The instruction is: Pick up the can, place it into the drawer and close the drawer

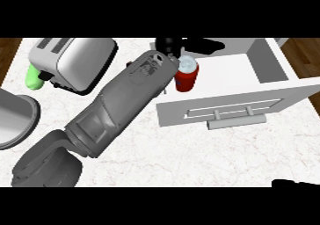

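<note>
Table [208, 154]: white marbled top, with wood floor showing past its left and right edges.

Can [186, 75]: red body, pale top, upright at the far middle of the table, inside the open drawer, at its left end.

Drawer [253, 66]: white, pulled out towards the near side; its front panel [237, 107] carries a bar handle [230, 115]. What can be seen of its inside holds nothing but the can.

Left robot hand [169, 45]: black, at the end of a long grey forearm [120, 103] that crosses the table from near left to far middle. The hand sits right against the can's far left side; whether its fingers are closed round the can cannot be told.

Right robot hand [299, 184]: only a dark sliver at the near right edge; its fingers cannot be made out.

Toaster [71, 61]: silver, far left of the table.

Green object [34, 78]: left of the toaster.

Grey round vessel [13, 118]: at the left edge, partly cut off.
</note>
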